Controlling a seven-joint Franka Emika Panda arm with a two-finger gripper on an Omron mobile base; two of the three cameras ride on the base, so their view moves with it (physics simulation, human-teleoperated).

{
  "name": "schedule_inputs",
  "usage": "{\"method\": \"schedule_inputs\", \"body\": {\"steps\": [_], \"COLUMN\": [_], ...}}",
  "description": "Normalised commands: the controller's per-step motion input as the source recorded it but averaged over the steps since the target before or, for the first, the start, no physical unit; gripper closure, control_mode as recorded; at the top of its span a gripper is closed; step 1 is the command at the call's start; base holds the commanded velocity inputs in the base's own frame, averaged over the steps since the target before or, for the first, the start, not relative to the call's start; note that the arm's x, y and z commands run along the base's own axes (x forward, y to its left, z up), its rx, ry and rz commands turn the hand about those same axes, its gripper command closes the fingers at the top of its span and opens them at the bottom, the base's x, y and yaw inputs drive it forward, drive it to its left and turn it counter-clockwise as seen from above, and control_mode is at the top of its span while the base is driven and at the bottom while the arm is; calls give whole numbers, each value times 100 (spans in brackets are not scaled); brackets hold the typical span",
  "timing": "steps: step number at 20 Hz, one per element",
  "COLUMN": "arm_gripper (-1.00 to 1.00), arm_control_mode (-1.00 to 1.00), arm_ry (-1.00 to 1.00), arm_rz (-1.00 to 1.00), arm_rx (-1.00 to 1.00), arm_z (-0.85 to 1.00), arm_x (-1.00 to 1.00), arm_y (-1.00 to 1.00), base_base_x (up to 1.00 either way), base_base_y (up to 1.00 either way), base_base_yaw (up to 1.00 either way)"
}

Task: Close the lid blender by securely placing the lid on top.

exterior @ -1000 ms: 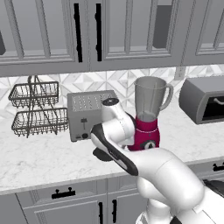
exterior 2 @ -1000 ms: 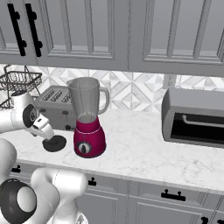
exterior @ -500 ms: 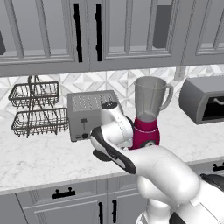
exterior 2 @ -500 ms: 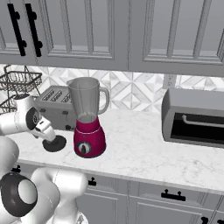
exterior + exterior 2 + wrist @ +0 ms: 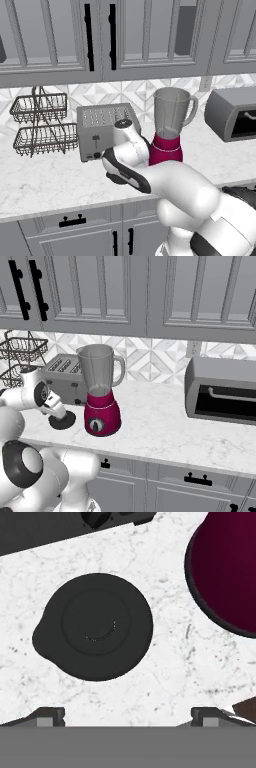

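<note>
The lid [image 5: 95, 626], a flat black disc with a low knob in its centre, lies on the white marble counter just left of the blender [image 5: 101, 391]. In the right base view the lid [image 5: 63, 420] sits between the blender's magenta base and the arm. The blender's clear grey jar [image 5: 171, 112] stands upright with an open mouth. My gripper [image 5: 129, 717] hovers right above the lid, pointing down, open with nothing between its fingertips [image 5: 50, 716]. From the right base view the gripper [image 5: 56, 409] hangs a little above the disc.
A silver toaster [image 5: 102, 130] stands close behind the lid. A two-tier wire basket [image 5: 40, 125] is at the far left, and a grey toaster oven [image 5: 222, 388] at the right. Upper cabinets [image 5: 125, 291] hang over the counter. Bare marble [image 5: 150, 426] lies right of the blender.
The hand has eased slightly lower over the lid. Lid, blender and jaw opening are unchanged.
</note>
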Motion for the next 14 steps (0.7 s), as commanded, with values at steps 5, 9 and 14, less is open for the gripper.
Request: {"method": "schedule_inputs", "body": {"steps": [5, 9, 14], "arm_gripper": [-100, -100, -100], "arm_control_mode": [-100, -100, -100], "arm_ry": [0, 0, 0], "arm_rz": [0, 0, 0], "arm_rx": [0, 0, 0], "arm_z": [-20, -25, -25], "arm_x": [25, 30, 29], "arm_y": [0, 0, 5], "base_base_x": [0, 0, 0], "base_base_y": [0, 0, 0], "base_base_yaw": [0, 0, 0]}}
